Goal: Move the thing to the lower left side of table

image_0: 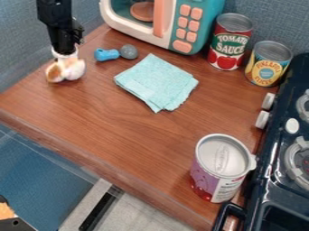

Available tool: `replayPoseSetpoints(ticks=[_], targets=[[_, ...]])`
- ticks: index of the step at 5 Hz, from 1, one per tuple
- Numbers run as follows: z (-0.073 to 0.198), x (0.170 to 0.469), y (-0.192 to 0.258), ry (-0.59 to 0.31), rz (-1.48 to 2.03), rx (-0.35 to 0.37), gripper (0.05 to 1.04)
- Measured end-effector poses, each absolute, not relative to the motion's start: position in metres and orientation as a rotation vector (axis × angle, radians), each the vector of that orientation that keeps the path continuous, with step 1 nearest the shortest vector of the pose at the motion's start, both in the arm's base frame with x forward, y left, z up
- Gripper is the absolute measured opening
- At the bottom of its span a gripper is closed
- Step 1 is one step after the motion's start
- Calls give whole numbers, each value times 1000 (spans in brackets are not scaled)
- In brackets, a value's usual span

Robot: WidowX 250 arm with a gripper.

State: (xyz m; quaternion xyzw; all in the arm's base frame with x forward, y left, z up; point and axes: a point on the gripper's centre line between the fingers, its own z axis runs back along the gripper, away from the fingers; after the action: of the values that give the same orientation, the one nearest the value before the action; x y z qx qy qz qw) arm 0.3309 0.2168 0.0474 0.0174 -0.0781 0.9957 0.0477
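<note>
And here we are over the brown wooden table (114, 117), where the black gripper (65, 53) hangs straight down in the upper left of our view. Right at its lower end sits the white-and-orange lumpy thing (73, 70), over by the left of the tabletop, up towards the far end, its orange patch turned to our left. The two overlap from where we look, so in fairness we can't tell how far open the gripper is, or whether it has the lumpy thing in its grasp. Just to the right we pick up a small blue piece (107, 55), and beside it a grey rounded piece (128, 51). Swing up behind those and there's the toy microwave (199, 28), teal and cream, with peach buttons and a peach door handle, and a brown round item (142, 11) behind its window. In front of it, a folded light-teal cloth (157, 81) lies flat, corners pointing every which way. Across to the upper right we have two upright cans near each other: the red can (223, 52) with tomatoes pictured on it, closer to the microwave, and the yellow-labelled can (264, 70) next along. Down in the lower right stands a big lidded canister (218, 169), purple, red and white around the side, hard by the dark toy stove (271, 162), which runs down our right-hand edge with its pale knobs facing the tabletop.
</note>
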Motion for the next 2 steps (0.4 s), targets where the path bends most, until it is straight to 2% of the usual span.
replayPoseSetpoints(ticks=[2], targets=[[56, 329, 208, -230, 3036, 35, 222]])
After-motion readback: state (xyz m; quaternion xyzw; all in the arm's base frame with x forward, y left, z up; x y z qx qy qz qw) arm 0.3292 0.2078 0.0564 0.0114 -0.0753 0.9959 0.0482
